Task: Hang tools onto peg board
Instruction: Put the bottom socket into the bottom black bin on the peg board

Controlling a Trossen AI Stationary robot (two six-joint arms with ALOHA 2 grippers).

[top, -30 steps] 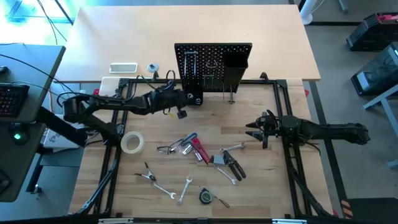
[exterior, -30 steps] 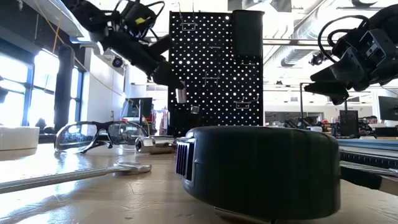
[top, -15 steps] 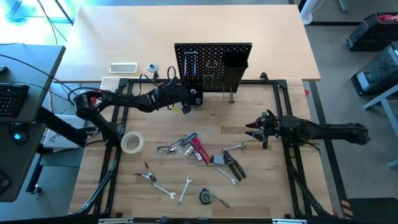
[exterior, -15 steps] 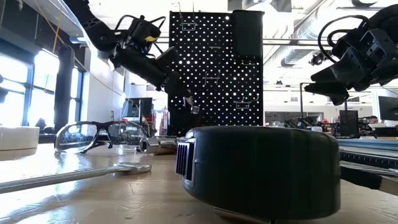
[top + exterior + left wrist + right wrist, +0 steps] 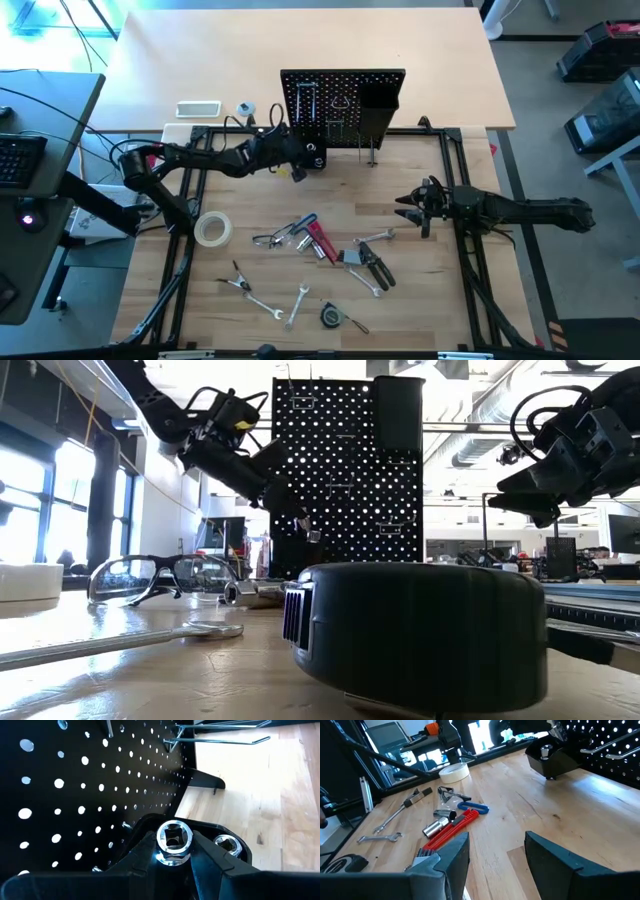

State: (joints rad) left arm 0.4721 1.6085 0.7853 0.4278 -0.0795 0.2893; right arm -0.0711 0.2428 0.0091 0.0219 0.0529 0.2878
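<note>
Left hand [image 5: 172, 852], pinching a silver socket [image 5: 173, 841], has closed on the lower left corner of the peg board [image 5: 342, 105] at upper centre; we judge placement imminent. Right hand [image 5: 412, 208], spread, waits mid-right. Remaining tools [image 5: 318, 240] lie on the table [image 5: 400, 300].

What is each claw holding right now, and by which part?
The left claw grips a silver socket by its round sides, close to the peg board. The right claw is open and holds nothing.

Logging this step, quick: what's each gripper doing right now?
Left gripper: shut on a silver socket, at the peg board.
Right gripper: open, empty, above the table.
</note>
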